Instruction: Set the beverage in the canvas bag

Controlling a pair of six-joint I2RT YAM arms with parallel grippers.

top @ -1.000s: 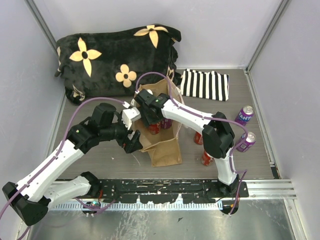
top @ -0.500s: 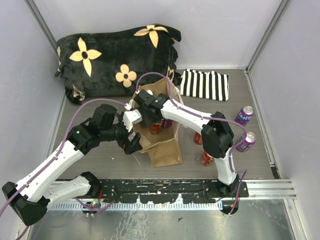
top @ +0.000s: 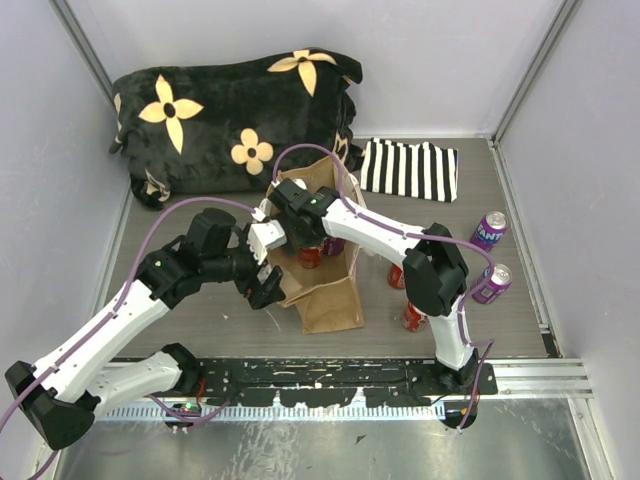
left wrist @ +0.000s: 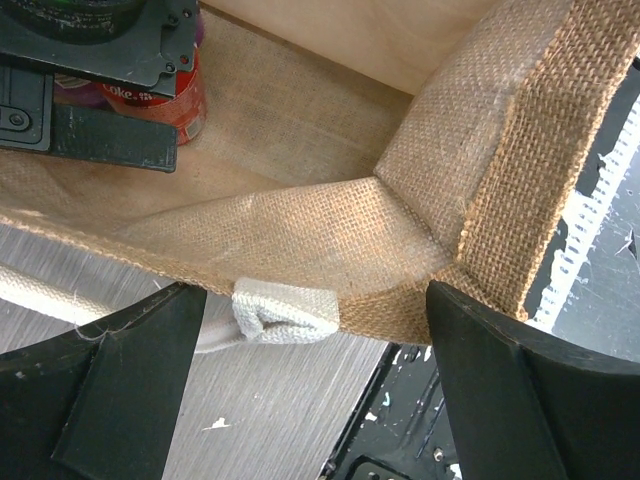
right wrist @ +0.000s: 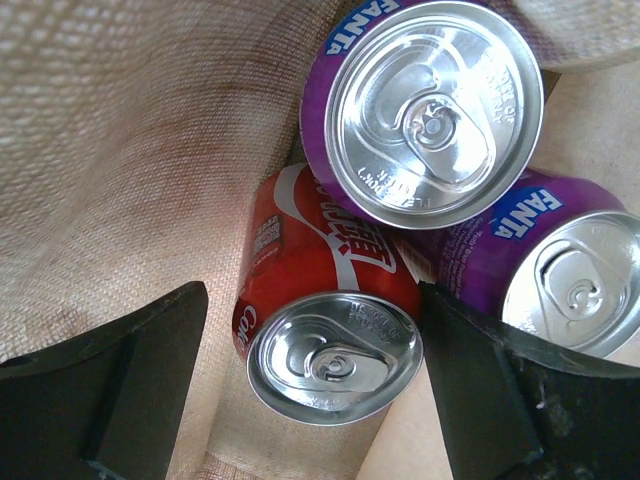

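The canvas bag (top: pixel 330 300) stands open on the table, tan jute with a cream handle patch (left wrist: pixel 285 310). My right gripper (top: pixel 305 238) is down inside it, open, its fingers either side of a red Coke can (right wrist: pixel 330 270) that leans on the bag wall (right wrist: pixel 120 150); a gap shows at the left finger. Two purple Fanta cans (right wrist: pixel 435 110) (right wrist: pixel 560 270) stand beside it in the bag. My left gripper (top: pixel 265 275) is open at the bag's left rim (left wrist: pixel 300 230), the rim just beyond its fingertips (left wrist: pixel 120 380).
On the table right of the bag are two purple Fanta cans (top: pixel 489 230) (top: pixel 492 283) and two red cans (top: pixel 398 275) (top: pixel 413 317). A striped cloth (top: pixel 410 168) and a black flowered blanket (top: pixel 235 120) lie at the back. Walls close both sides.
My left gripper is still at the bag's left rim. The right arm stays down in the bag, almost unmoved.
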